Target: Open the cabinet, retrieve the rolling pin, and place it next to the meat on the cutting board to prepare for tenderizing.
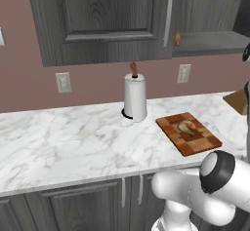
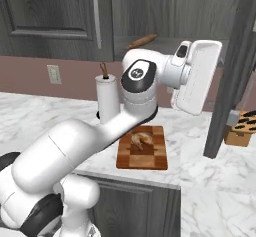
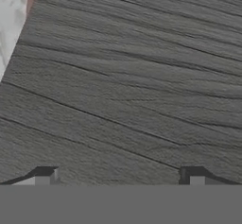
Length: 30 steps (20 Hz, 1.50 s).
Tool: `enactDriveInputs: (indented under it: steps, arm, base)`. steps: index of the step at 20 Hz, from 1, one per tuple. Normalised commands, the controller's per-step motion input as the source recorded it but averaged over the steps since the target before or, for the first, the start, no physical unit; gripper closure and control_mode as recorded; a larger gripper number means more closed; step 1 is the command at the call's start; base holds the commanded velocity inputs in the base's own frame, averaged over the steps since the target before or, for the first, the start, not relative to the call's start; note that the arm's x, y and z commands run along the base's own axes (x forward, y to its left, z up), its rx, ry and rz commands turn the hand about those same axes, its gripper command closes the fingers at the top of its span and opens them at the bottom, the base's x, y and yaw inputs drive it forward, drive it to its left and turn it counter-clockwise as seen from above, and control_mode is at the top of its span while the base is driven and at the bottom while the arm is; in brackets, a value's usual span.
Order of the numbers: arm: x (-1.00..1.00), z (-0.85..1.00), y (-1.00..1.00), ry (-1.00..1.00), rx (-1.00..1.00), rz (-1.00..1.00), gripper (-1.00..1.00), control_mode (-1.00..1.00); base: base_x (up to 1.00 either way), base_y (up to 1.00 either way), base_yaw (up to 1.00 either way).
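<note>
Gripper [image 3: 121,176] spread wide, nothing in it, nose right up vs grey cabinet door [image 3: 142,76]. Rolling pin [image 2: 140,41] lying on shelf inside cabinet [image 2: 165,16], long way running left-right, up & left of hand. Meat [image 2: 140,139] on cutting board [image 2: 143,153] below.
</note>
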Motion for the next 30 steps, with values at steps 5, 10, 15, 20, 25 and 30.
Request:
enactDriveInputs:
  steps: [5,10,15,20,25,30]
  arm:
    - [-0.17,0.00,-0.22,0.00,0.02,0.00,-1.00,-1.00]
    - [-0.63,0.00,0.12,-0.08,0.02,0.06,-1.00,-1.00]
    - [-0.62,0.01,0.59,-0.13,0.06,0.07,-1.00,-1.00]
    - [-0.36,0.14,0.96,-0.17,0.06,0.05,-1.00,-1.00]
    - [-0.31,0.16,0.99,-0.26,0.08,0.05,-1.00,-1.00]
    - [-0.20,0.13,0.95,-0.30,0.13,0.06,-1.00,-1.00]
  base:
    - [0.00,0.00,0.00]
    - [0.00,0.00,0.00]
    - [0.00,0.00,0.00]
    - [0.00,0.00,0.00]
    - [0.00,0.00,0.00]
    - [0.00,0.00,0.00]
